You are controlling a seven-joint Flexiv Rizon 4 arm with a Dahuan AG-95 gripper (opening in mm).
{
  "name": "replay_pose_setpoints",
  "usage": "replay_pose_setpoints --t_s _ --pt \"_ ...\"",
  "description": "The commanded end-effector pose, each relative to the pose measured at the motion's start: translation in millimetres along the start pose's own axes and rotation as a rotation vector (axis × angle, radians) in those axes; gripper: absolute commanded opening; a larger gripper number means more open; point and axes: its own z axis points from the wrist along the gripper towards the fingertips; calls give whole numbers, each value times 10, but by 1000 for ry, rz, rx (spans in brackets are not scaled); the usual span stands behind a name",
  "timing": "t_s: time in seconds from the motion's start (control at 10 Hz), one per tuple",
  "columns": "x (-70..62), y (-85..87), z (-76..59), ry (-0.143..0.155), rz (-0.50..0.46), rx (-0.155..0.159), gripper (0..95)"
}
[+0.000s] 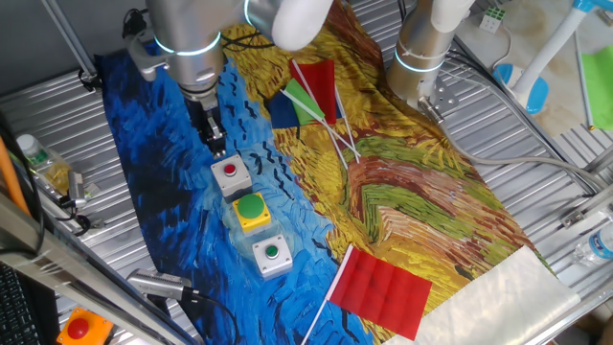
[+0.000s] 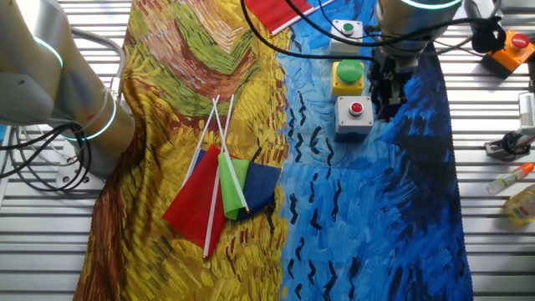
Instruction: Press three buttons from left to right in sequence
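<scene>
Three button boxes stand in a row on the blue part of the painted cloth. The grey box with the small red button (image 1: 229, 173) (image 2: 355, 109) is at one end. The yellow box with the large green button (image 1: 251, 209) (image 2: 349, 73) is in the middle. The grey box with the small green button (image 1: 272, 254) (image 2: 348, 28) is at the other end. My gripper (image 1: 215, 140) (image 2: 387, 94) points down right beside the red-button box, on the side away from the other two boxes. Its dark fingertips are low, near the box's top edge. No gap or contact between the fingers shows.
An orange box with a red button (image 1: 79, 328) (image 2: 512, 43) sits off the cloth on the metal table. A bundle of small flags (image 1: 308, 94) (image 2: 221, 186) and a single red flag (image 1: 381, 287) lie on the cloth. A second arm's base (image 1: 421, 53) (image 2: 79, 109) stands by the yellow side.
</scene>
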Motion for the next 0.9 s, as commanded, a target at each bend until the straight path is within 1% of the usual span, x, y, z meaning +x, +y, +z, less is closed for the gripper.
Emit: replay_pose_setpoints --t_s 0.1,0.2,0.3,0.4,0.8,0.9 --pt "14 -8 -4 -2 -10 5 570" --pt "14 -8 -4 -7 -15 10 570" --pt "14 -8 -4 -23 -14 20 570" --pt "14 -8 -4 -30 -9 24 570" --pt "14 -8 -4 -32 -44 48 570" --pt "14 -8 -4 -28 -56 55 570"
